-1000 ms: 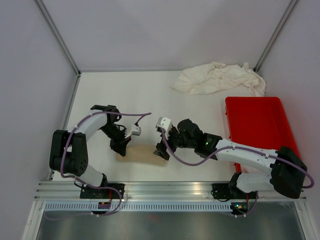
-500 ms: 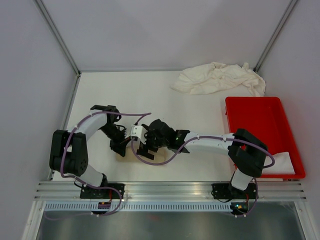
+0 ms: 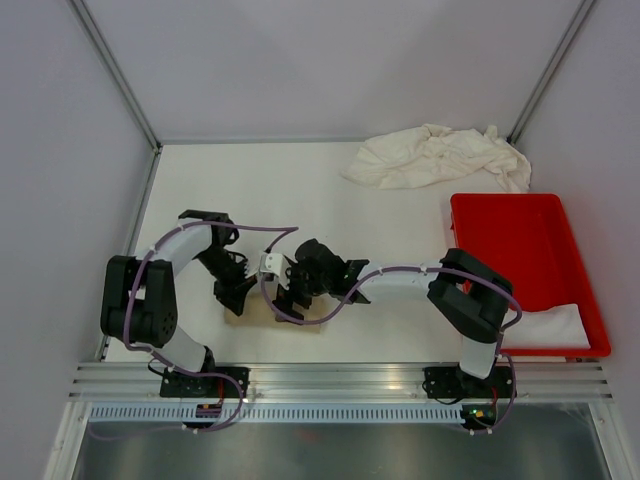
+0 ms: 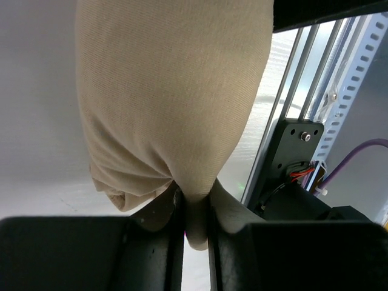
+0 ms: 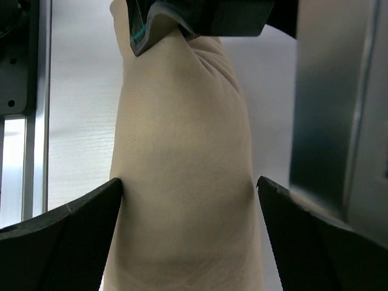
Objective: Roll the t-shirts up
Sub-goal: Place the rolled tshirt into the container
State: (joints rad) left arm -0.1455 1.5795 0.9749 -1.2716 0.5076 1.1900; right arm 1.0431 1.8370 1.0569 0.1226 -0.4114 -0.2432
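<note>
Only close-up: left claw [image 4: 195, 209] tight on tan t-shirt roll [image 4: 170, 91], right claw [image 5: 189, 182] wide apart astride it.

no legible text (in any view)

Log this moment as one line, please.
left gripper: shut on tan t-shirt | right gripper: open, astride it | white t-shirts: heaped far right | red tray: right edge

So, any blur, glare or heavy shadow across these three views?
Top external: even light, sharp, no glare. Left wrist: tan t-shirt weave crisp, left claw dark and soft-focused. Right wrist: the same t-shirt evenly lit, frame's right edge blurred.
</note>
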